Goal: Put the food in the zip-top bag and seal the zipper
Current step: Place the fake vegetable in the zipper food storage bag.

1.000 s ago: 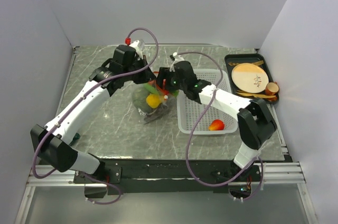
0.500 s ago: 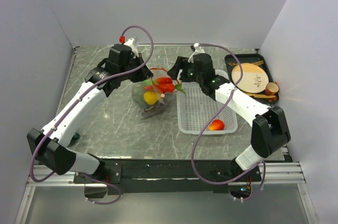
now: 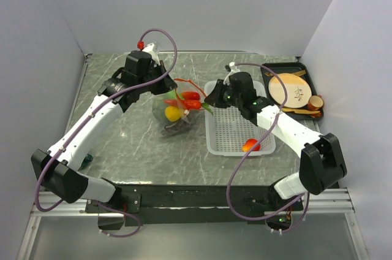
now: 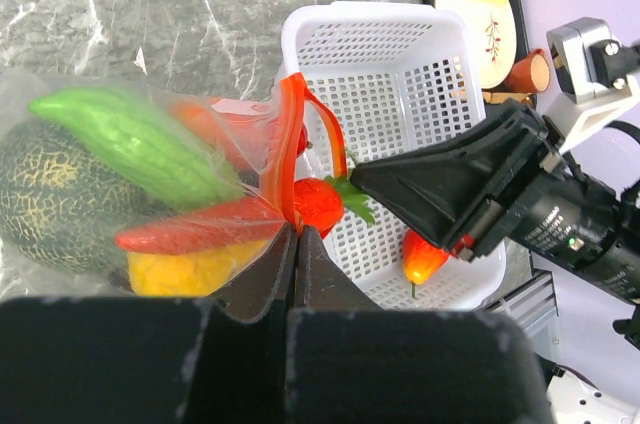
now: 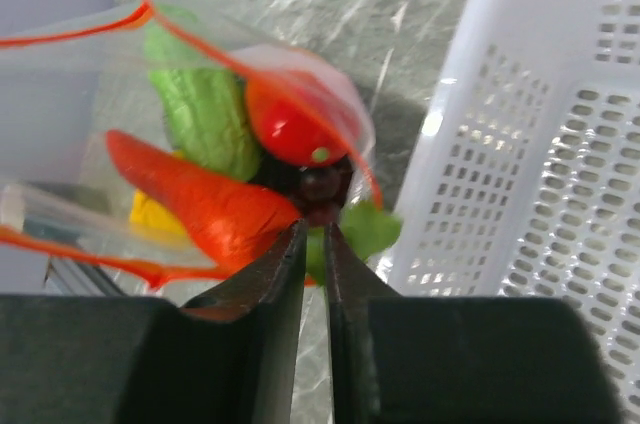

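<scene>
The clear zip-top bag (image 3: pixel 166 113) lies left of the basket, its mouth facing right. My left gripper (image 4: pixel 292 229) is shut on the orange-red zipper (image 4: pixel 288 139) at the mouth edge. Inside the bag are a bumpy green piece (image 4: pixel 130 144), a dark green round fruit (image 4: pixel 45 194), a red piece (image 4: pixel 195 229) and a yellow piece (image 4: pixel 190 272). A carrot (image 5: pixel 200 209) with a green top lies in the mouth beside a tomato (image 5: pixel 290 129) and dark grapes (image 5: pixel 320 184). My right gripper (image 5: pixel 312 227) hangs just off the mouth, its jaws together with only a slit between them and nothing gripped.
A white perforated basket (image 3: pixel 229 140) stands right of the bag with one orange-red piece (image 3: pixel 250 145) in its near corner. At the back right, a black tray (image 3: pixel 268 67) carries a tan plate (image 3: pixel 288 88) and a small brown cup (image 3: pixel 315 102).
My right gripper has drawn back rightward from the bag's mouth to the basket's left rim and its jaws have closed. The carrot stays in the mouth. The left gripper keeps its hold.
</scene>
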Available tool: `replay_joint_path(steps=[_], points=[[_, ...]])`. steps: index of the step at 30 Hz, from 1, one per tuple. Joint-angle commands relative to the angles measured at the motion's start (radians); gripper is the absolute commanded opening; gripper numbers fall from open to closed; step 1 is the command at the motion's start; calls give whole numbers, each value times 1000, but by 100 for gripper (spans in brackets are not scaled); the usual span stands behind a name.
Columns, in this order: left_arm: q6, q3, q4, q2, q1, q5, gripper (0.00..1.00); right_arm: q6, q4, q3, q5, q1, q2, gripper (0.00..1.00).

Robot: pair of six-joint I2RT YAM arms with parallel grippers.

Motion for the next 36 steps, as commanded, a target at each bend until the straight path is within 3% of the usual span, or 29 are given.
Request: replay_joint_path(steps=[1, 11, 24, 36], points=[[-14, 6, 95, -22, 4, 21, 1, 4, 9, -6, -64, 25, -46, 15], [-20, -3, 112, -24, 4, 53, 1, 4, 15, 73, -139, 101, 60, 15], [-29, -35, 143, -18, 4, 148, 1, -11, 45, 261, -158, 104, 238, 19], [-29, -46, 159, 4, 4, 186, 1, 1, 107, 359, -302, 121, 358, 21]])
